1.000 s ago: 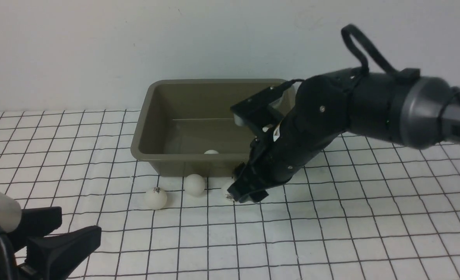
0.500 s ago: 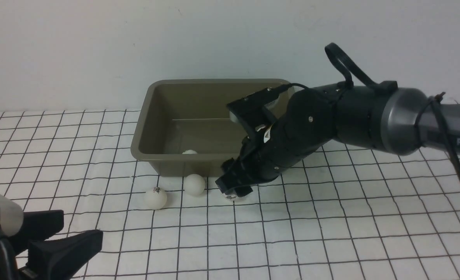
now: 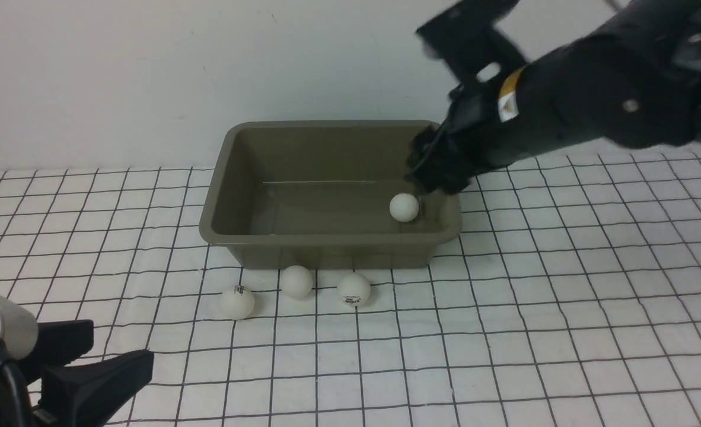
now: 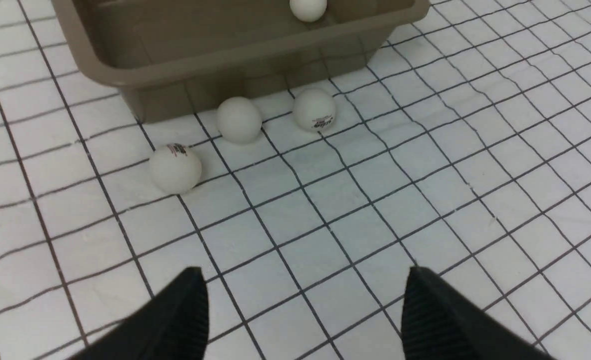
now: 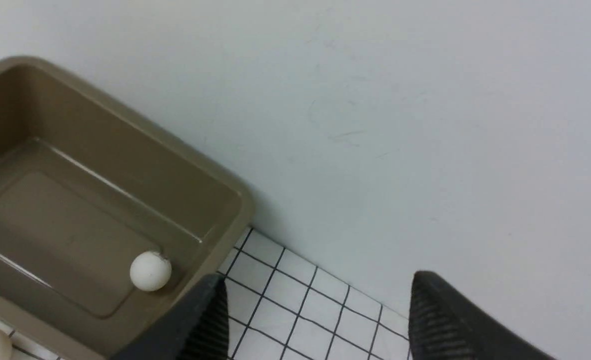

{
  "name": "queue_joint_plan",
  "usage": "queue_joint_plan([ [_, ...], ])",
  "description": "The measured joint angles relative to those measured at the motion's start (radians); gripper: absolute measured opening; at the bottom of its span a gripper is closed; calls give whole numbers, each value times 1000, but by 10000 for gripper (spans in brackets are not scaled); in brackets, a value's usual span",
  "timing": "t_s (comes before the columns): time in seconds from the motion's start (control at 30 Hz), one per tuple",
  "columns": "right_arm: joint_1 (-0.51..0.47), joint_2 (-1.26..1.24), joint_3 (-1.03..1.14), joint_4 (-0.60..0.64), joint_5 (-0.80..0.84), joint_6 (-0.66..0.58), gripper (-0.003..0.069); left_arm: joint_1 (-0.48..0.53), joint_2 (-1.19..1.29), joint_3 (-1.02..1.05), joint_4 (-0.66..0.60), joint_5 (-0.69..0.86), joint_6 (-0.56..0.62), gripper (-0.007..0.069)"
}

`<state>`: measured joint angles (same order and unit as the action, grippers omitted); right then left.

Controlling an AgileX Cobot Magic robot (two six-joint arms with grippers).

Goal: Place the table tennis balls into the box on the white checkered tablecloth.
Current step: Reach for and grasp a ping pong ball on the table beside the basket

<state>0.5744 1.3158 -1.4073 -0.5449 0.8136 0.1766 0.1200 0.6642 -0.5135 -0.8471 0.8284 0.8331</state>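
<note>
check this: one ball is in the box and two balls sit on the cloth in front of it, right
No, three balls sit on the cloth in front of the box, not two: a left ball, a middle ball and a right ball, as the front view shows. One ball is in the box.

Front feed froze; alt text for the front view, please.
One white ball sits inside the olive box at its right end, with the right gripper high above it, open and empty. Three more balls lie on the checkered tablecloth before the box's near wall; the left gripper rests open at lower left.
</note>
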Motion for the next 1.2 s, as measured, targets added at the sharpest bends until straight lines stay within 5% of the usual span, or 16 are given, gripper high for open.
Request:
queue_joint_plan([
  [0.17,0,-95,0,2,107,-11,444,0,174,0,-39,-28,46,468],
  [0.57,0,-117,0,80,206,-112,444,-1,411,-5,-245,-223,460,468],
  [1.2,0,-117,0,101,191,-118,444,-17,771,-57,-816,-303,933,468],
])
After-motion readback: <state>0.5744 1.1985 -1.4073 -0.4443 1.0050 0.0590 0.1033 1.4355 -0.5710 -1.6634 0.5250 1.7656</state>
